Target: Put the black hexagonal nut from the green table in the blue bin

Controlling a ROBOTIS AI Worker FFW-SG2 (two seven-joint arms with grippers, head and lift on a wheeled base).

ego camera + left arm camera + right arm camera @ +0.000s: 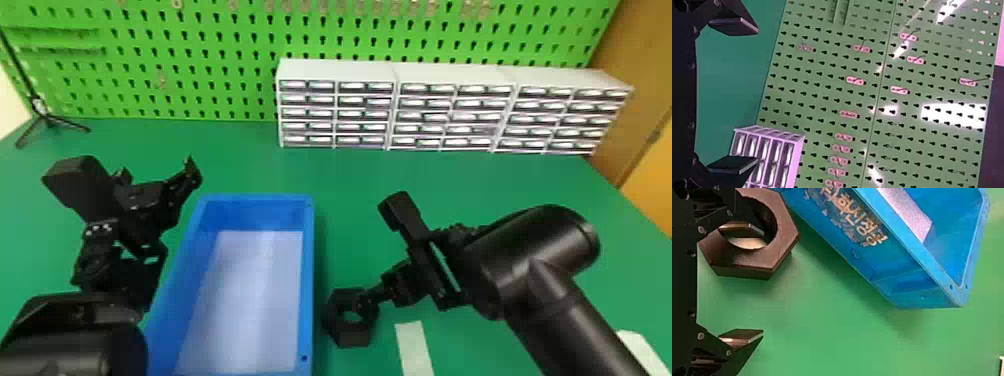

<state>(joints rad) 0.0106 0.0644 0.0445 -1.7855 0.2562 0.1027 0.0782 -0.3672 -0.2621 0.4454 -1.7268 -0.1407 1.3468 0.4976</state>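
While right jaws (760, 282) stand open, one finger at hole of black nut (762, 258), grasp step seems in hand. Nut seemingly on tabletop (350, 172), between jaws and blue bin (308, 280). Left jaws (756, 96) spread, across bin. Next: straddle nut wall, close firmly, lift over rim.

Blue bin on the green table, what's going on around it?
The robot's open right gripper is at a thick black hexagonal nut, one finger over or in its hole, the other outside the nut. The nut sits on the green table, to the right of the blue plastic bin, so it isn't in the bin yet. The left gripper, also open, is by the bin's left side, holding nothing.
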